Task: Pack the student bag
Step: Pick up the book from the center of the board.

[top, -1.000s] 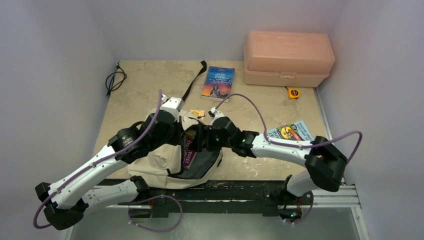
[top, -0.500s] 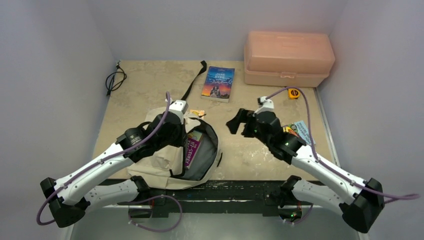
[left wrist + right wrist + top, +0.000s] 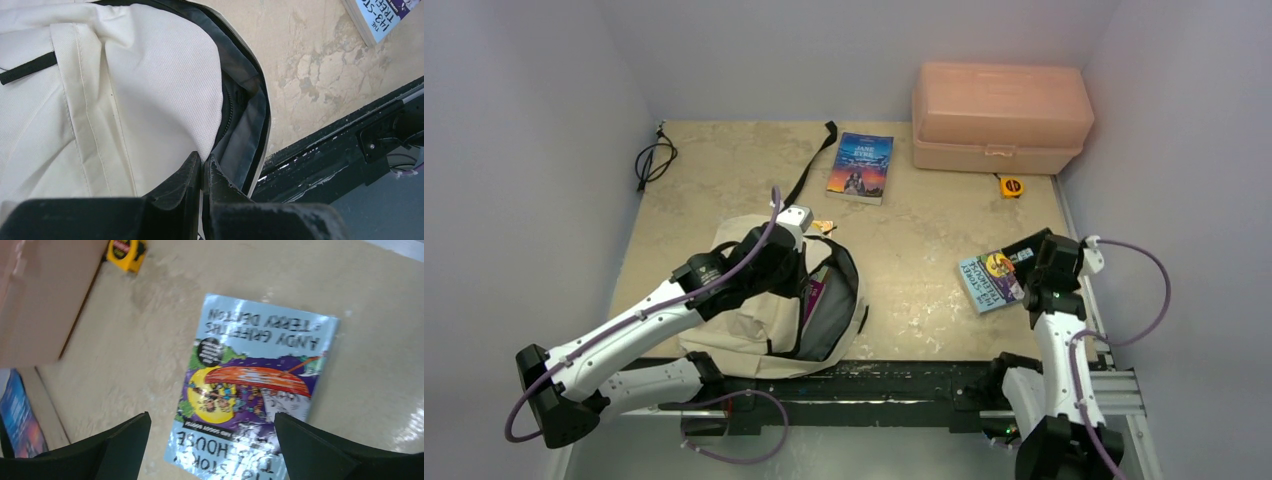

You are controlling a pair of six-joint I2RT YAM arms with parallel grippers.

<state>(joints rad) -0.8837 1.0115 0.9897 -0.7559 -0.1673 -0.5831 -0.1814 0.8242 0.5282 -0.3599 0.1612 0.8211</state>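
The beige student bag (image 3: 744, 320) lies open at the table's near left, dark lining showing, with a purple book (image 3: 812, 296) inside it. My left gripper (image 3: 796, 262) is shut on the bag's beige flap edge (image 3: 165, 90) and holds the opening apart. My right gripper (image 3: 1024, 262) is open and empty, hovering over a light-blue treehouse book (image 3: 255, 385) that lies flat on the table at the right (image 3: 990, 280). A Jane Eyre book (image 3: 861, 166) lies at the back centre.
A salmon-pink plastic box (image 3: 999, 117) stands at the back right with a yellow tape measure (image 3: 1011, 185) in front of it. A black cable (image 3: 650, 160) lies at the back left. A black bag strap (image 3: 812, 160) runs toward the back. A small orange item (image 3: 824, 226) lies by the bag.
My right arm swung away from the bag to the right side and now hovers open over the treehouse book. The purple book stays in the bag. My left gripper keeps holding the flap.
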